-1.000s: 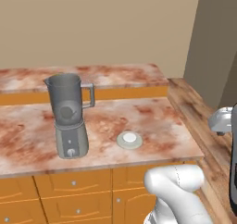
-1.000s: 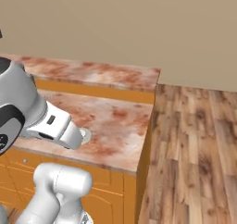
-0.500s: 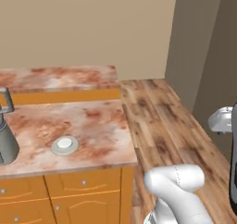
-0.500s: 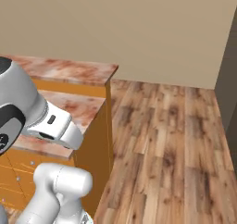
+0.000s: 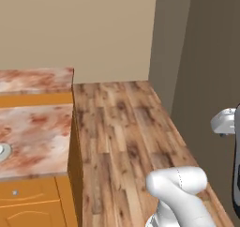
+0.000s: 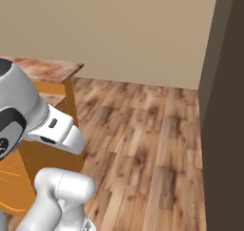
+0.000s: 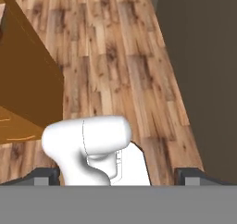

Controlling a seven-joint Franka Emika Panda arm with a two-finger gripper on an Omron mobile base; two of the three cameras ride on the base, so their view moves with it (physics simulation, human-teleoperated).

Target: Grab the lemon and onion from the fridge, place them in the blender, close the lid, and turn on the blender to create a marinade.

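Two small dark fingers (image 7: 46,176) poke up at the bottom corners of the hand view, set wide apart, nothing between them but a white piece of robot arm and the floor, touching nothing. Hand is pointed down at the brown wood-plank floor (image 7: 111,56).

Small round pale grey-white lid (image 5: 2,152) is just cut off at the left edge of the left base view, lying flat on the mottled reddish-brown marble counter (image 5: 37,127), well back from the counter's right end. Counter sits on orange cabinets with a drawer front and small knob (image 5: 33,200). A raised back ledge of the same marble runs along the beige wall (image 5: 79,29).

Counter's right end drops straight to the floor; in the right base view that same end (image 6: 71,82) is at the left, arm's white elbow in front of it. In the hand view the orange cabinet side (image 7: 28,89) is upper left.

Tall dark grey panel (image 6: 224,106) stands on the right, its edge running along the floor planks. Wide open strip of floor between cabinet end and dark panel, reaching to the wall.
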